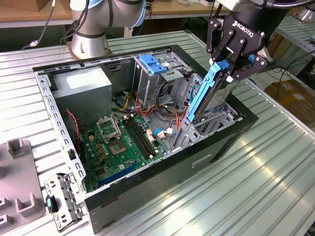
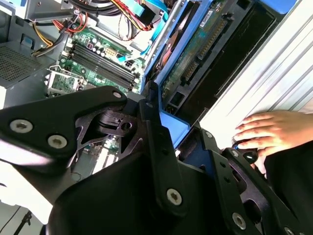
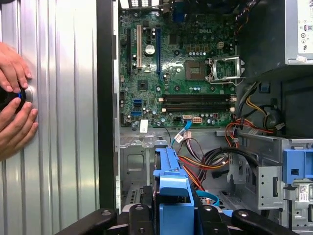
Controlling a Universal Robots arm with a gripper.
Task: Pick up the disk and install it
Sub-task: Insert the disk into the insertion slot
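Holding: gripper (image 1: 225, 68) is clamped on the disk (image 1: 206, 93), fingers pinching the blue frame at its upper end.
Disk pose: on edge, tilted, hanging straight below the gripper; the blue frame runs out from between the fingers in both wrist views.
Disk location: lower end is down in the drive bay (image 1: 216, 120) at the exterior view's right end of the open computer case (image 1: 147, 196); upper end is above the case rim.
Neighbours: tall metal cage (image 1: 155, 73) beside the bay, motherboard (image 1: 120, 142) on the case floor.
Outside case: person's hands (image 3: 14, 128) on the ribbed metal table (image 1: 256, 187), apart from the disk.
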